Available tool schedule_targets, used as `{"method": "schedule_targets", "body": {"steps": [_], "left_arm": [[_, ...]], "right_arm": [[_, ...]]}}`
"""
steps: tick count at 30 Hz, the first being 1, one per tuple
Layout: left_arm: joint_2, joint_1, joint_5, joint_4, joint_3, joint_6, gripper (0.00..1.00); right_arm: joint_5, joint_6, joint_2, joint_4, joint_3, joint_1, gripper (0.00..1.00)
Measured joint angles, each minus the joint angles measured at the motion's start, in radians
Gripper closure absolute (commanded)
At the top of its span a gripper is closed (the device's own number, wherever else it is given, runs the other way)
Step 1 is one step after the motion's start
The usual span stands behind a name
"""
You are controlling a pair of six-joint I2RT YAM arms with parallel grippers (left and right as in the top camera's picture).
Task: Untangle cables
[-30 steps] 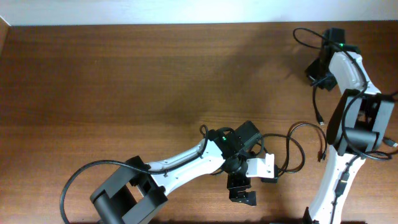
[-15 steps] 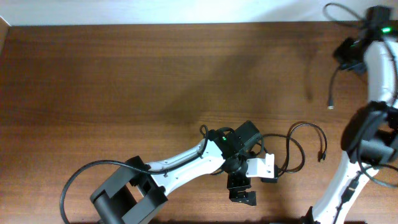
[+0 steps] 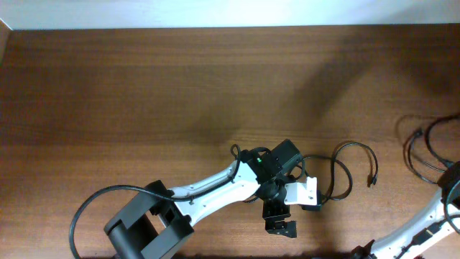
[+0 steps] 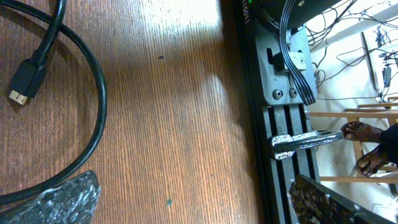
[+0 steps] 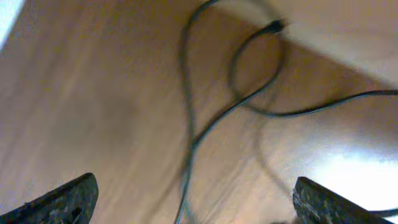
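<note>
One cable (image 4: 101,93) lies looped on the surface (image 3: 144,86) just right of the left gripper (image 4: 193,198), the other cable (image 5: 185,81) beneath the right gripper (image 5: 193,198). Both grippers are released. Separation looks done, and the next move likely calls for straightening the loops.

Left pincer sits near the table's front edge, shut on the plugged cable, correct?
Not shut: the left wrist view shows the left pincer open wide, with the plugged cable lying on the table. It does sit near the front edge.
</note>
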State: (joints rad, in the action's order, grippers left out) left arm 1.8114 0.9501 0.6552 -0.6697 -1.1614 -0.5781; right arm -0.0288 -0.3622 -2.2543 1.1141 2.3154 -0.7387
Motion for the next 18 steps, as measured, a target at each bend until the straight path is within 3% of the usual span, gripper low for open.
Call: {"method": "schedule_targets", "body": {"steps": [3,5,7,10,13,18], "left_arm": [[0.0,0.0,-0.003,0.008,0.0,0.0,0.01],[0.0,0.0,-0.021,0.016,0.0,0.0,0.01],[0.0,0.0,-0.036,0.015,0.0,0.0,0.01],[0.0,0.0,-0.045,0.016,0.0,0.0,0.0],[-0.001,-0.004,-0.055,0.012,0.0,0.032,0.01],[-0.186,-0.155,-0.278,-0.068,-0.06,0.142,0.01]], "right_arm": [[0.116,0.027,0.0,0.068,0.0,0.043,0.01],[0.216,0.14,0.0,0.14,0.0,0.125,0.0],[0.278,0.278,0.0,0.238,0.0,0.226,0.11],[0.277,0.369,0.0,0.386,-0.005,0.355,0.12],[0.209,0.37,0.0,0.449,-0.052,0.465,0.24],[0.166,0.367,0.012,0.523,-0.096,0.481,0.25]]}}
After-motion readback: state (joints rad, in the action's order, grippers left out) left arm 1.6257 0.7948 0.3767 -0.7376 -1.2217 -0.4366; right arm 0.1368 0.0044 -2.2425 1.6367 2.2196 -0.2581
